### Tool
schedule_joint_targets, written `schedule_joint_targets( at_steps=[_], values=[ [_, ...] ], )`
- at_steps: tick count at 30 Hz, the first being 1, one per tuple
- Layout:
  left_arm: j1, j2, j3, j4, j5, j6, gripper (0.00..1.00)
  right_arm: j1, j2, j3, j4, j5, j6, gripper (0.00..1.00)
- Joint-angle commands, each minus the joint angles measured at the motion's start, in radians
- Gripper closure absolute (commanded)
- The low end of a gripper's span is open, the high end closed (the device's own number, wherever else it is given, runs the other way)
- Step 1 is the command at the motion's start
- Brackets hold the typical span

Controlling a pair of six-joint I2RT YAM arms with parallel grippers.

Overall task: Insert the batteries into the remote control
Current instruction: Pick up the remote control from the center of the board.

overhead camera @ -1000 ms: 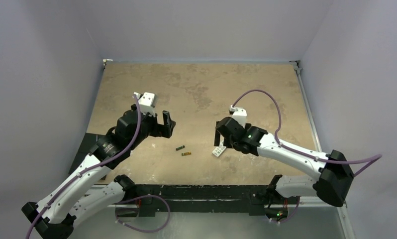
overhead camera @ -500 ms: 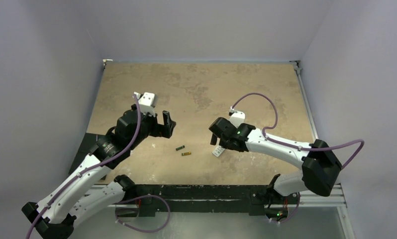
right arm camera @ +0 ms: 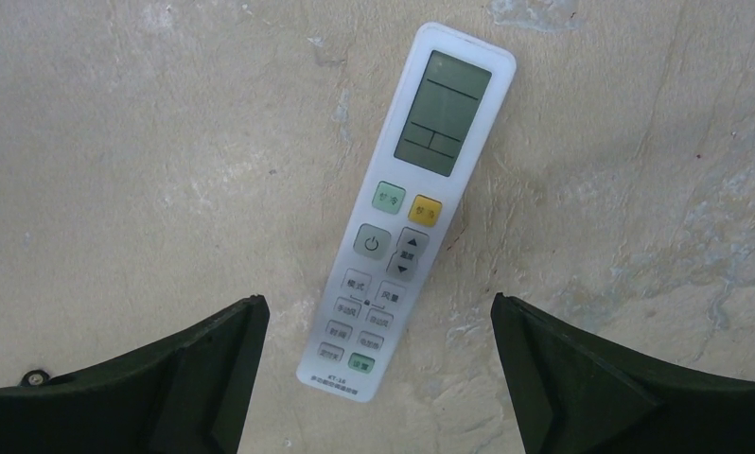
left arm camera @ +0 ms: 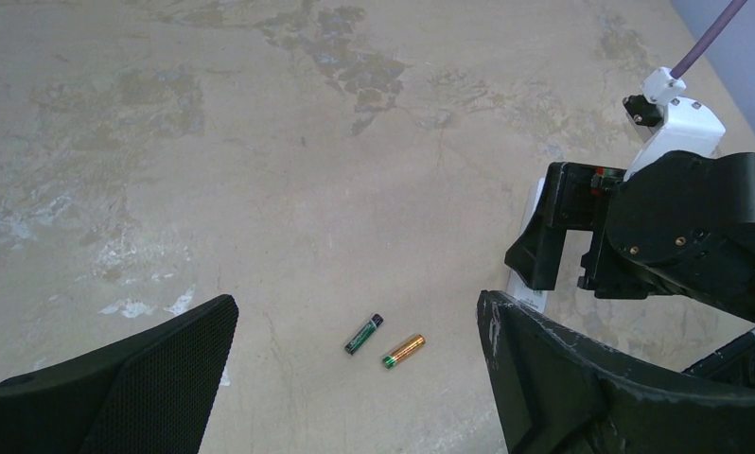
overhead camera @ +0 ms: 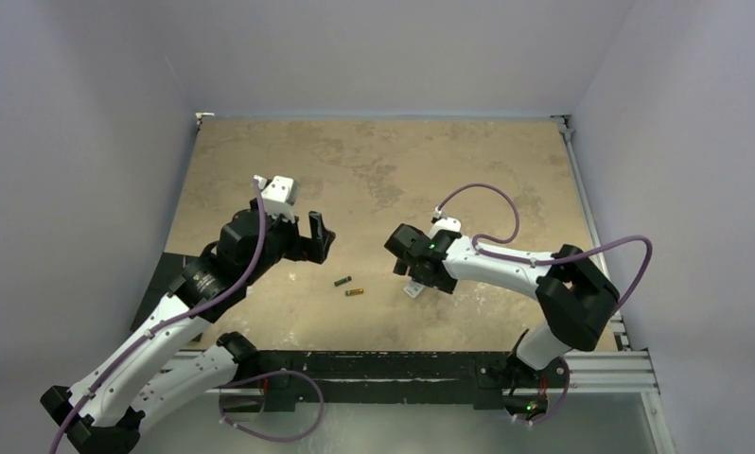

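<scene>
Top external: the remote (overhead camera: 413, 288) is lying partly hidden by the right gripper (overhead camera: 404, 257). The batteries (overhead camera: 348, 287) are lying just left of the remote, and the left gripper (overhead camera: 319, 238) is hovering farther left.

Left wrist: the left jaws are gaping wide and gripping nothing. The battery print is showing too small to read.

Right wrist: wide-open fingers (right arm camera: 213, 369) are flanking the remote's button end and touching nothing. The button writing is also showing too small to read.
</scene>
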Motion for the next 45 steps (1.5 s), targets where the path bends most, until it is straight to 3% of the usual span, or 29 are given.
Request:
schedule_joint_targets(
  at_steps=[1,45],
  values=[
    [0.005,-0.012,-0.002,0.009,0.017,-0.008,0.01,0.003,0.022,0.041,-0.018,0.027,0.079,0.01],
    [0.004,0.003,-0.008,0.01,0.029,-0.015,0.01,0.013,0.094,-0.01,0.079,-0.015,0.032,0.46]
  ],
)
